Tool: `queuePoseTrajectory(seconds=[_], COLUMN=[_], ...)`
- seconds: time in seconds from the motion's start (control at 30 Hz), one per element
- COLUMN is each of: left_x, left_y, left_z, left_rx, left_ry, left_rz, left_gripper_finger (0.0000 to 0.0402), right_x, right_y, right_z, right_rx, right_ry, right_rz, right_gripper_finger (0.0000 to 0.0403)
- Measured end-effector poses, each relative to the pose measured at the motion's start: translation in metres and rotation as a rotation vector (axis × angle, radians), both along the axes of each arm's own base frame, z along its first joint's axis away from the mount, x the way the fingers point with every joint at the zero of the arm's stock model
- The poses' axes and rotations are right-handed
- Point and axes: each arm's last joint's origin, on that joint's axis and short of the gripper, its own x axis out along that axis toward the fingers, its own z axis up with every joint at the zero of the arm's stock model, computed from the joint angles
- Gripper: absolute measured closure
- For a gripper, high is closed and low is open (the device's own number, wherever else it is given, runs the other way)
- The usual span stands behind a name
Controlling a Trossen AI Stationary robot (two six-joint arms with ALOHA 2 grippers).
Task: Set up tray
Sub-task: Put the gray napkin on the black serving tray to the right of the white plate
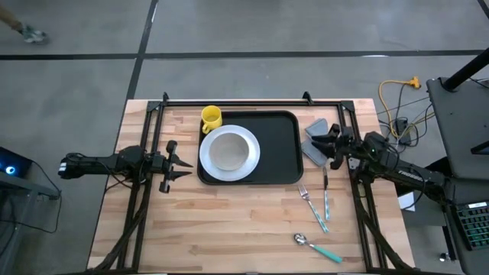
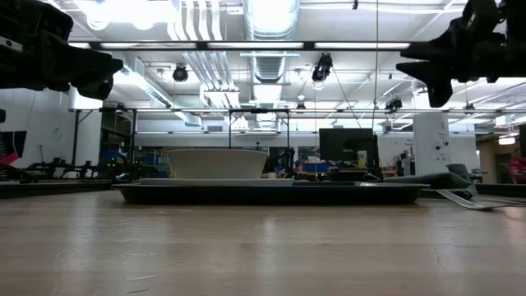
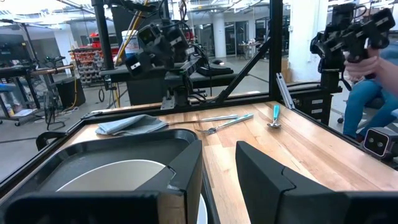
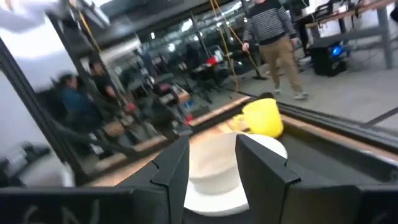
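The dark six-joint left arm reaches in from the table's left edge, lying roughly level above the wood; its two-finger left gripper [image 1: 182, 166] points toward the table's middle, its fingers [image 3: 186, 171] parted with a clear gap between them and nothing held; the dark right arm comes in from the right edge, angled toward the far side; its right gripper [image 1: 327, 143] hovers with fingers [image 4: 171, 165] apart, empty.
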Motion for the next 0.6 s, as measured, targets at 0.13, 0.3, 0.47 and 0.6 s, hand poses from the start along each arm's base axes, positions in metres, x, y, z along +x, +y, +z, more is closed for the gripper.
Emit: queuePoseTrajectory(seconds=[0.13,0.3,0.47,0.6], left_x=[0.0,0.0,0.0,0.0], left_y=[0.0,0.0,0.0,0.0], left_z=[0.0,0.0,0.0,0.0], left_rx=[0.0,0.0,0.0,0.0], left_ry=[0.0,0.0,0.0,-0.001], left_rz=[0.0,0.0,0.0,0.0], left_gripper_finger=[0.0318,0.0318,0.0318,0.0318], right_x=[0.0,0.0,-0.003,-0.009], right_y=[0.0,0.0,0.003,0.008], right_z=[0.002,0.006,0.021,0.049], right_rx=[0.04,0.011,-0.07,-0.149], right_ry=[-0.027,-0.067,-0.091,-0.01], right_rz=[0.002,0.003,0.065,0.107], right_gripper_finger=[0.028,0.028,0.028,0.028])
